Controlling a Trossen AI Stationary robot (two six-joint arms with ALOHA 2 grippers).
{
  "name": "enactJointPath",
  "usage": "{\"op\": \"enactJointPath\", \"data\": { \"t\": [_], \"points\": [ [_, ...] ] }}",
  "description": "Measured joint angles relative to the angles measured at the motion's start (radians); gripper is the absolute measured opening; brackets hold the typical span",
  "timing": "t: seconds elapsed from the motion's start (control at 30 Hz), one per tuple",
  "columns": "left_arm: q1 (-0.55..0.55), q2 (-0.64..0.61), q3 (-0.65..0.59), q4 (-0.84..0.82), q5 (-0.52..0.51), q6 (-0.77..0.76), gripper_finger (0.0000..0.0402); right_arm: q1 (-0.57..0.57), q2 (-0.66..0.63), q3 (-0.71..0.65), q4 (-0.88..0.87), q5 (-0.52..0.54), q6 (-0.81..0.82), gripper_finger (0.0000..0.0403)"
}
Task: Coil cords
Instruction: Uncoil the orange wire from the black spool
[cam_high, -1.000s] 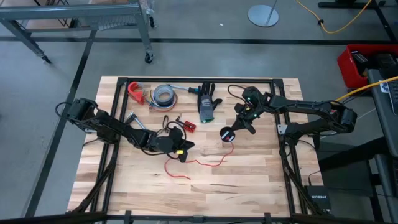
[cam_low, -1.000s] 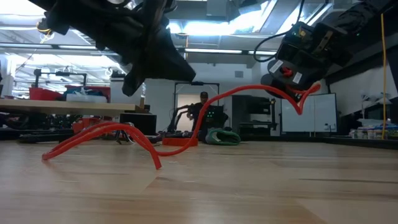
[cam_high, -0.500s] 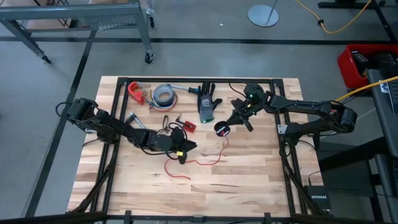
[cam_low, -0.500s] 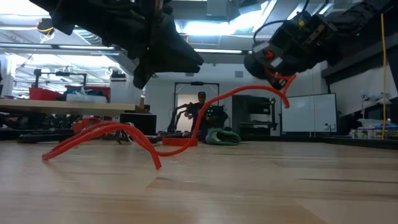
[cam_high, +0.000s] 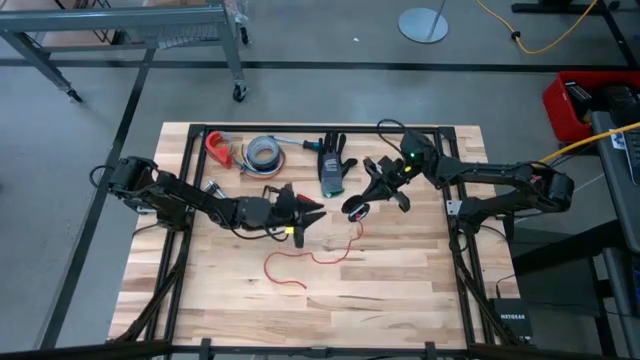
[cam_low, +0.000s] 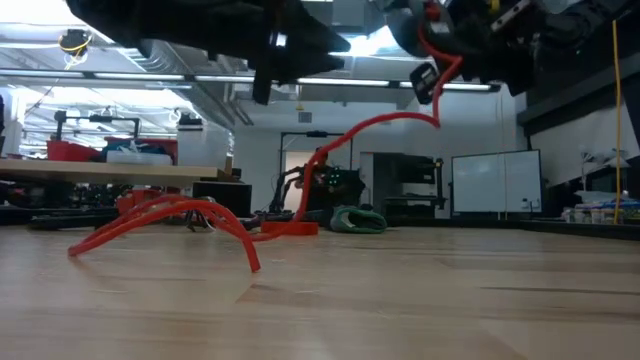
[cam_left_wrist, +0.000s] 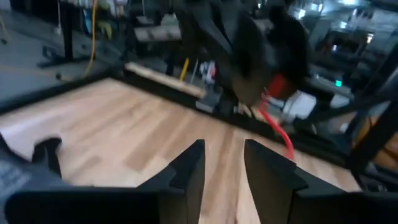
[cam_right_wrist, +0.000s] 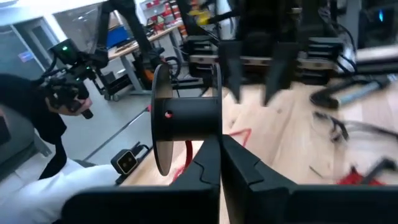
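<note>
A thin red cord (cam_high: 315, 257) lies in loose bends on the wooden table, and one end rises to a black spool (cam_high: 355, 208). The spool also shows in the right wrist view (cam_right_wrist: 186, 115). My right gripper (cam_high: 370, 197) is shut on the spool above the table's middle, near the glove. My left gripper (cam_high: 308, 212) hovers open and empty just left of the spool. Its fingers (cam_left_wrist: 193, 165) point at the spool and the raised red cord (cam_left_wrist: 278, 127). Thin black leads (cam_high: 268, 192) lie by the left arm. The red-and-black connector lies on the table under my left gripper. My right gripper holds the spool by one flange (cam_right_wrist: 216, 134), pinched at its rim between the two fingers. The spool is lifted clear of the table with its axis about level. The red cord (cam_low: 385, 122) hangs slack from it down to the table.
A dark glove (cam_high: 335, 165), a grey tape roll (cam_high: 264, 152), a red clamp (cam_high: 218, 148) and a screwdriver (cam_high: 300, 144) lie along the far edge. A black frame rail (cam_high: 320, 128) borders the table. Bare wood lies toward the near edge.
My right gripper has risen and gone toward the table's left with the spool, turning as it went, and the cord's raised end has lifted higher. My left gripper has risen and gone toward the far edge and the spool. The cord's near end has stayed on the table.
</note>
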Motion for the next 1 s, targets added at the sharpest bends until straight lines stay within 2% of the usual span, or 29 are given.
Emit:
{"op": "enactJointPath", "data": {
  "t": [0.17, 0.27, 0.53, 0.73, 0.83, 1.0],
  "points": [
    [0.008, 0.000, 0.000, 0.039, 0.000, 0.035, 0.0089, 0.079, 0.000, 0.000, 0.069, 0.096, 0.001, 0.0001],
    [0.001, 0.000, 0.000, 0.050, 0.005, 0.034, 0.0084, 0.112, 0.000, 0.000, 0.121, 0.108, 0.000, 0.0001],
    [-0.034, 0.000, 0.000, 0.058, 0.014, 0.109, 0.0081, 0.174, 0.000, 0.000, 0.332, -0.015, 0.007, 0.0001],
    [-0.051, 0.000, 0.000, 0.059, 0.015, 0.143, 0.0076, 0.190, 0.000, 0.000, 0.402, -0.018, 0.055, 0.0001],
    [-0.059, 0.000, 0.000, 0.065, 0.019, 0.149, 0.0075, 0.190, 0.000, 0.000, 0.394, 0.029, 0.060, 0.0001],
    [-0.076, 0.000, 0.000, 0.137, 0.033, 0.229, 0.0074, 0.190, 0.000, 0.000, 0.291, 0.166, 0.061, 0.0001]
  ]
}}
